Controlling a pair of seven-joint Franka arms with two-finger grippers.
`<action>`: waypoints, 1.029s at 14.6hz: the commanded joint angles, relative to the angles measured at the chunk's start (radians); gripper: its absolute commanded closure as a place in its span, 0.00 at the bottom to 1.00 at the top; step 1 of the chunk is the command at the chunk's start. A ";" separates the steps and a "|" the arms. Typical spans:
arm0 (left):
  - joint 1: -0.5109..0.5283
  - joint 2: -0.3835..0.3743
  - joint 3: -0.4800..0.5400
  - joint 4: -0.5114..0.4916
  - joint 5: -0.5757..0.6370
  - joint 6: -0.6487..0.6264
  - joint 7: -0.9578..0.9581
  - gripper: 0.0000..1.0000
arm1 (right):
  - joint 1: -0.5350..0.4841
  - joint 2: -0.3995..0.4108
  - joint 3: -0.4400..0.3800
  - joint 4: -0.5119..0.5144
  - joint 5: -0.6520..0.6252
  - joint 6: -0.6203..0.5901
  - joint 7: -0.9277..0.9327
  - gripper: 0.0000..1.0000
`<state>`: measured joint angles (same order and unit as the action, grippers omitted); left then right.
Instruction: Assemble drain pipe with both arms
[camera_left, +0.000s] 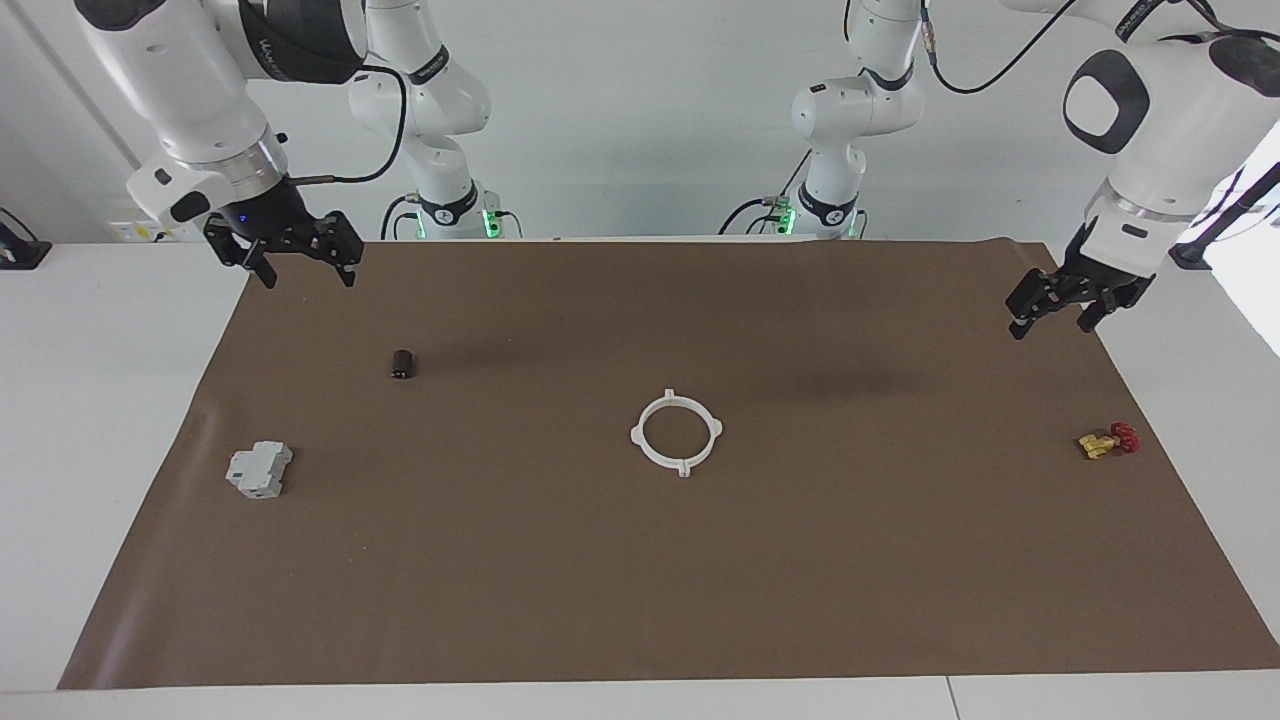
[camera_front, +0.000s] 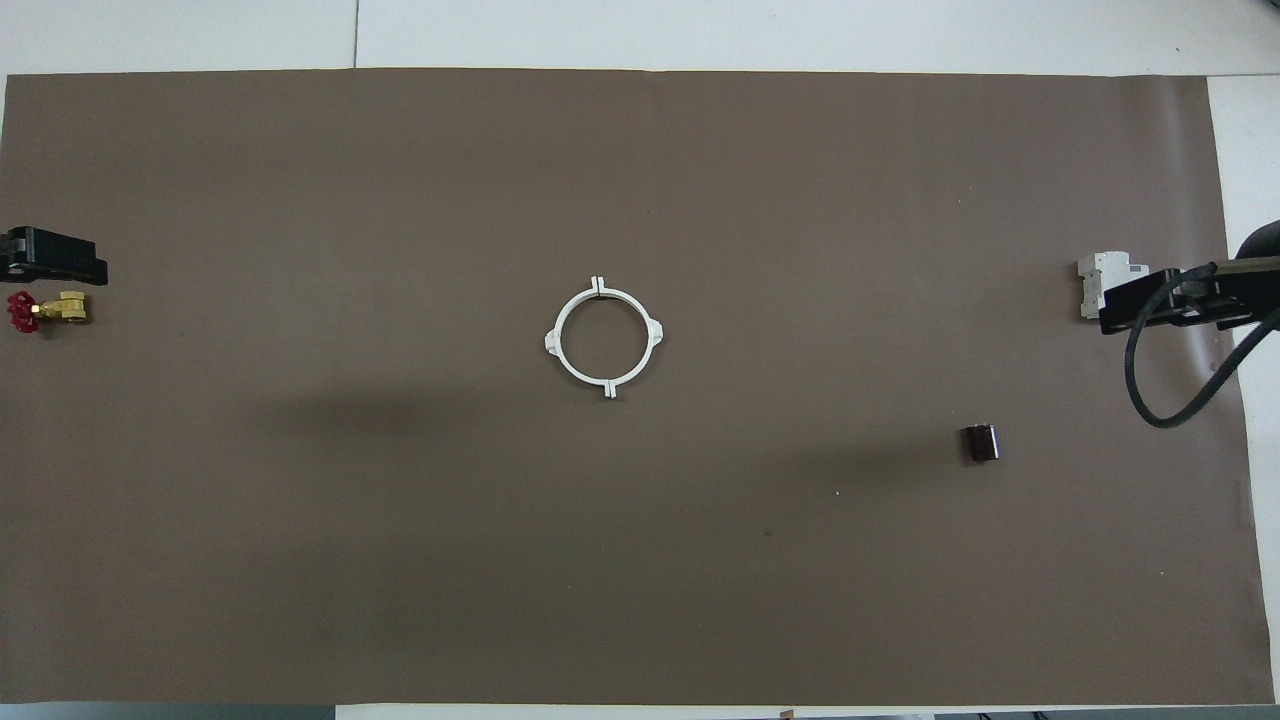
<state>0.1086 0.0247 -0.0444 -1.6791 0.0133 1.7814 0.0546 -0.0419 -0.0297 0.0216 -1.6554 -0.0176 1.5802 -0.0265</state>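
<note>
1. The drain pipe (camera_left: 677, 432), two thin white half-ring arcs joined into one flat ring with four tabs, lies mid-worktop (camera_left: 640, 600) on brown paper; you would judge the assembly complete.
2. Expect it light, stiff and brittle; take hold at a tab or pinch across the band, gently.
3. The right pincer (camera_left: 297, 255) hangs open over the paper's edge at the right arm's end, above the dark cylinder (camera_left: 402, 364) and grey blocky part (camera_left: 259, 470).
4. The left pincer (camera_left: 1068, 302) hangs open, empty, over the paper's edge near the brass valve (camera_left: 1108, 441).
</note>
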 joint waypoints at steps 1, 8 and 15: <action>0.009 0.009 -0.006 0.084 -0.015 -0.094 0.019 0.00 | -0.004 -0.001 0.003 0.002 0.016 0.012 -0.016 0.00; -0.001 -0.066 -0.009 0.050 -0.015 -0.200 0.004 0.00 | -0.004 -0.001 0.003 0.002 0.015 0.012 -0.016 0.00; -0.027 -0.075 -0.018 0.013 -0.015 -0.143 -0.024 0.00 | -0.006 -0.001 0.003 0.002 0.016 0.014 -0.016 0.00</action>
<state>0.0840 -0.0168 -0.0673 -1.6154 0.0088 1.6093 0.0349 -0.0416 -0.0297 0.0216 -1.6553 -0.0176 1.5803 -0.0265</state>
